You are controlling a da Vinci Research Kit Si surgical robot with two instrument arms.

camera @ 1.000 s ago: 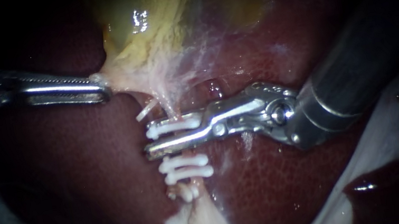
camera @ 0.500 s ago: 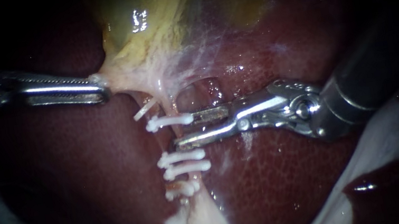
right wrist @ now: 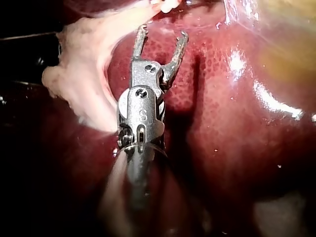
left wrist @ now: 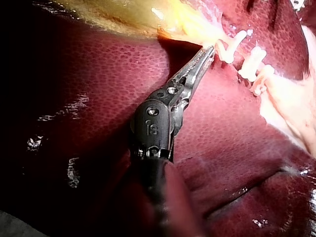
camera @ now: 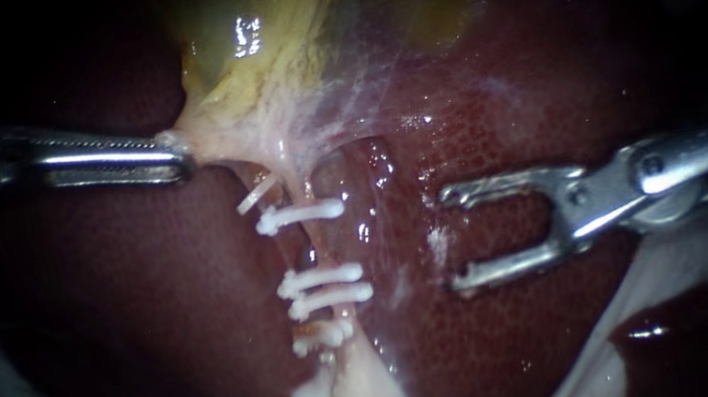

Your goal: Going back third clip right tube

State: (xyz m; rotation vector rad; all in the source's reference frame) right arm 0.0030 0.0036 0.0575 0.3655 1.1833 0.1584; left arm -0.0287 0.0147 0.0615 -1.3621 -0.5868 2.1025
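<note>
Wide open and empty, the right instrument's silver jaws (camera: pixel 453 240) hang over dark-red liver (camera: pixel 510 344) near the top white plastic clip (camera: pixel 300 215) on the pale tube (camera: pixel 323 241), likely soft, slick, tear-prone, best gripped between clips, while the left instrument (camera: pixel 177 160) pinches yellowish gallbladder tissue (camera: pixel 261 90).

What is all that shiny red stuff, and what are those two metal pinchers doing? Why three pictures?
A surgery robot is working on a pig's liver, the dark red part, and gallbladder, the yellowish bag. One picture comes from a small camera close to the tissue; the other two come from cameras on each instrument's arm. The left instrument has its jaws shut on the gallbladder's pale edge. The right instrument holds nothing: its jaws are open, beside the tube, not touching it. The white clips pinch that pale tube.
</note>
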